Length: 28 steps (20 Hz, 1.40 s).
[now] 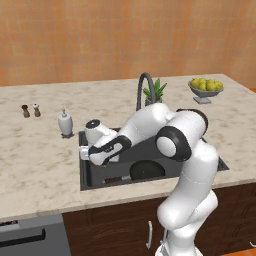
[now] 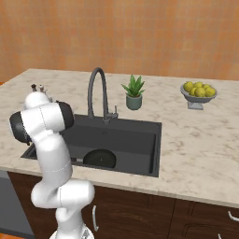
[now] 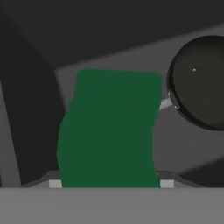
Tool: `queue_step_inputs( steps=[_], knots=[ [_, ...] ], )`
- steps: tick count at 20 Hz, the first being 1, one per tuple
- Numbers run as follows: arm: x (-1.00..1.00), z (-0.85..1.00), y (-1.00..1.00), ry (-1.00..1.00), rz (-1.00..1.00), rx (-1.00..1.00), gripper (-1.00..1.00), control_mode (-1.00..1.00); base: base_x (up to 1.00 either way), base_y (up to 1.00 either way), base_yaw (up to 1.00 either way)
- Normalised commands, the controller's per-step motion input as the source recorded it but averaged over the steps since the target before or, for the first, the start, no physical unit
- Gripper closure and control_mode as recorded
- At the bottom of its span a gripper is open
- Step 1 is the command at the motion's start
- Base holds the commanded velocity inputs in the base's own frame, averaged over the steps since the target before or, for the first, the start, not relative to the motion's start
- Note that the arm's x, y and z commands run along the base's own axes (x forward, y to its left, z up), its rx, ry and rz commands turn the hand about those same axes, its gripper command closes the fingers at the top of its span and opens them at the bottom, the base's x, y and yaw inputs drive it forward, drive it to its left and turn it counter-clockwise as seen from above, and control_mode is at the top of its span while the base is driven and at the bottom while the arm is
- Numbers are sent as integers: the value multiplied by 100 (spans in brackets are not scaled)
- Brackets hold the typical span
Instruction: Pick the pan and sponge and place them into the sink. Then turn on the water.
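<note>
The green sponge point(image 3: 109, 131) hangs close in front of the hand camera, pinched at its lower end between the jaws of my gripper point(image 3: 109, 183), which is shut on it. Beneath it lies the dark floor of the sink point(image 3: 131, 57). The round black pan point(image 3: 201, 83) rests on that floor, to the right in the hand view. From the base, my hand point(image 1: 100, 151) hovers over the left end of the sink point(image 1: 85, 185) point(image 2: 140, 123), with the pan point(image 1: 147, 170) point(image 2: 99, 158) at the front of the basin and its brown handle point(image 1: 116, 179) pointing left. No stream falls from the arched faucet point(image 1: 145, 82) point(image 2: 95, 84).
A white soap dispenser point(image 1: 65, 123) stands at the sink's back left corner, with two small shakers point(image 1: 30, 110) farther left. A potted plant point(image 2: 134, 93) sits behind the basin, a bowl of lemons point(image 2: 199, 92) on the right counter. A dishwasher front point(image 1: 30, 235) is below left.
</note>
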Motion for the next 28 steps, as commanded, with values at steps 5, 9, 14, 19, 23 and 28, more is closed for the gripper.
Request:
queue_step_inputs(
  steps=[5, 9, 14, 19, 23, 28],
  knots=[
    [-5, -8, -48, 0, -14, 2, 100, -100, 0, 0, 0],
    [0, -2, -14, 0, -24, 2, 100, -100, 0, 0, 0],
    [11, -12, -3, 0, -39, 1, 100, -100, 0, 0, 0],
    [38, -15, -28, 0, -43, 2, 100, -100, 0, 0, 0],
    [32, -16, -77, 0, -30, 8, 100, -100, 0, 0, 0],
    [12, -44, -78, 0, -25, 7, 100, -100, 0, 0, 0]
  ],
)
